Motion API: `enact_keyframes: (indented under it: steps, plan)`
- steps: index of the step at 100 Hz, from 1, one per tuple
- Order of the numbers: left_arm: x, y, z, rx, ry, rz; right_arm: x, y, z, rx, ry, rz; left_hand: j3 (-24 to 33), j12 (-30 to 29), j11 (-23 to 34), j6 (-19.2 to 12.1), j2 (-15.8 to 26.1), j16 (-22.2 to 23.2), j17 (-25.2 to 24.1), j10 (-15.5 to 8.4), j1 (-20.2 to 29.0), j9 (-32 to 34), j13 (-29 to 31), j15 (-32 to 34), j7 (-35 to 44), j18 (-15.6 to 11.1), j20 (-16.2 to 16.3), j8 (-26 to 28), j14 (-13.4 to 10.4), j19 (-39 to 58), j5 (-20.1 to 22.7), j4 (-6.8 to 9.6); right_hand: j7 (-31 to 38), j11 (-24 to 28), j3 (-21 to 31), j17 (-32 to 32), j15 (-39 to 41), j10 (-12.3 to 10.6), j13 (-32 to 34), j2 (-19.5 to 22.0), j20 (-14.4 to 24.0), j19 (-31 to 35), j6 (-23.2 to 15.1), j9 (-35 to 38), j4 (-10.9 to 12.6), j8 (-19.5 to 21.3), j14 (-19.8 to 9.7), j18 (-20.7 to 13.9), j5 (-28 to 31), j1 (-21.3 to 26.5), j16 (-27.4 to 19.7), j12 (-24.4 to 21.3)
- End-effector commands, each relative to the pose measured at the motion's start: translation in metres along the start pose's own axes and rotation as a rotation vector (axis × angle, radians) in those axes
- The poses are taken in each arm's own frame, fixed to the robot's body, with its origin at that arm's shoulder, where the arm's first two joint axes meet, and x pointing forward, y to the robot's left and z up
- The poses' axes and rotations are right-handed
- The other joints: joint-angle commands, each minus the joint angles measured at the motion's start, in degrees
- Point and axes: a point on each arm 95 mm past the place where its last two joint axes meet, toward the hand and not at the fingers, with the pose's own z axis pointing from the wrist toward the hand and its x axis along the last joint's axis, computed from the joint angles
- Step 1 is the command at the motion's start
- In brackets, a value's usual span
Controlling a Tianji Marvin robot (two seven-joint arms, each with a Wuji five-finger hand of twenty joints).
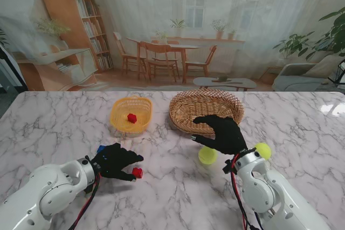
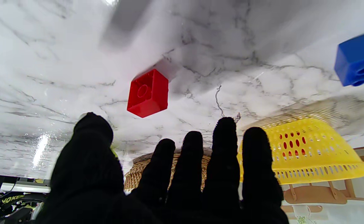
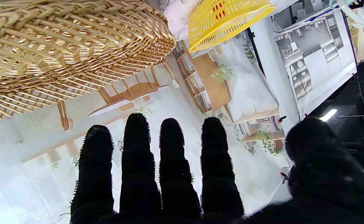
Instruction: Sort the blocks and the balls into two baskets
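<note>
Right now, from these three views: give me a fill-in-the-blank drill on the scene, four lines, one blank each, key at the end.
1. The yellow plastic basket already holds one ____ block.
2. The wicker basket stands to the ____ of the yellow one in the stand view.
3. The left hand hovers open between a blue block and a ____ block on the table.
4. Two yellow-green ____ lie on the table beside the right hand.

Missing words: red; right; red; balls
</note>
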Motion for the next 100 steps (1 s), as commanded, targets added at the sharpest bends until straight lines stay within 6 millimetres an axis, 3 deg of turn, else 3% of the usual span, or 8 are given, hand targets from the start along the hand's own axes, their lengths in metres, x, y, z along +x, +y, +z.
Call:
enact_keyframes:
  steps: [1, 31, 52, 63, 80, 83, 100]
  plan:
    - [0.003, 0.004, -0.001, -0.017, 0.008, -0.002, -0.001, -0.002, -0.001, 0.004, -0.005, -0.001, -0.73, 0.57, -0.68, 1.14, -0.03, -0.21, -0.05, 0.97, 0.19, -0.53, -0.81, -0.63, -1.01, 0.04, 0.62, -0.17, 1.14, -0.66, 0.01, -1.73, 0.51, 0.03, -0.01, -0.17, 0.11, -0.35, 0.95, 2.47, 0.27, 0.58, 0.45, 0.09, 1.38, 0.69, -0.22, 1.27, 0.85, 0.78, 0.82, 0.45]
    - [0.001, 0.011, 0.01, -0.056, 0.003, -0.013, -0.001, -0.003, 0.0, 0.011, -0.004, -0.002, -0.7, 0.11, -1.65, 1.5, -1.22, -0.24, -0.28, 1.71, 0.65, -3.95, -1.76, -0.67, -1.57, -0.75, 0.43, -0.43, 0.92, -0.73, -1.41, -1.61, 0.49, -0.02, -0.02, -0.19, 0.11, -0.36, 0.93, 2.55, 0.26, 0.56, 0.37, -0.02, 1.38, 0.69, -0.18, 1.29, 0.78, 0.72, 0.82, 0.43]
    - [0.0, 0.018, 0.016, -0.085, 0.005, -0.01, -0.001, -0.003, 0.0, 0.008, -0.004, -0.003, 0.44, 0.55, -0.05, 1.3, -5.67, 0.19, 1.74, 1.31, 4.29, -3.26, -0.81, 0.47, -1.01, -3.1, -0.05, -0.47, 0.38, -0.57, -0.28, -0.58, 0.52, -0.06, -0.09, -0.29, 0.04, -0.44, 0.8, 2.48, 0.24, 0.48, 0.36, 0.0, 1.34, 0.69, -0.14, 1.27, 0.87, 0.5, 0.8, 0.42]
    - [-0.001, 0.022, 0.018, -0.095, 0.006, -0.009, -0.001, -0.003, 0.0, 0.008, -0.003, -0.005, 1.01, 0.89, 0.91, 1.35, -6.7, 0.21, 2.44, 1.14, 5.36, -2.88, -0.02, 0.74, -0.47, -3.71, -0.33, -0.37, -1.58, -0.46, 0.4, -0.12, 0.51, -0.08, -0.1, -0.45, 0.01, -0.36, 0.77, 2.52, 0.21, 0.38, 0.3, 0.0, 1.33, 0.69, -0.22, 1.35, 0.89, 0.46, 0.79, 0.42]
    - [-0.002, 0.026, 0.022, -0.099, 0.008, -0.016, -0.001, -0.003, 0.0, 0.009, -0.002, -0.006, 1.83, 2.42, 3.78, 1.43, -6.07, 0.71, 3.43, 0.74, 6.36, -1.81, 0.92, 1.44, 1.23, -4.65, -0.73, 0.43, -2.12, 0.04, 1.75, 0.06, 0.48, -0.13, -0.13, -0.47, -0.02, -0.38, 0.78, 2.49, 0.21, 0.35, 0.32, -0.02, 1.32, 0.69, -0.3, 1.36, 0.91, 0.41, 0.79, 0.41]
    - [-0.001, 0.026, 0.023, -0.106, 0.01, -0.016, -0.001, -0.003, 0.0, 0.01, -0.002, -0.006, 1.86, 3.44, 4.9, 1.39, -5.61, 1.09, 3.39, 0.54, 6.45, -1.91, 0.47, 1.63, 1.97, -4.64, -0.94, 1.02, -1.04, 0.09, 1.79, -0.03, 0.5, -0.14, -0.13, -0.45, -0.03, -0.47, 0.77, 2.51, 0.22, 0.36, 0.3, -0.02, 1.32, 0.69, -0.27, 1.37, 0.95, 0.4, 0.79, 0.41]
    - [-0.001, 0.031, 0.028, -0.124, 0.004, -0.02, -0.001, -0.003, 0.001, 0.011, -0.002, -0.005, 2.86, 9.0, 9.89, 0.84, -3.95, 4.72, 4.34, -1.21, 9.48, -0.83, 2.12, 4.91, 6.79, -5.12, -1.05, 6.07, -2.31, 1.54, 2.25, 0.23, 0.48, -0.15, -0.15, -0.51, -0.05, -0.29, 0.76, 2.52, 0.22, 0.32, 0.33, -0.02, 1.32, 0.7, -0.24, 1.34, 0.92, 0.45, 0.79, 0.42]
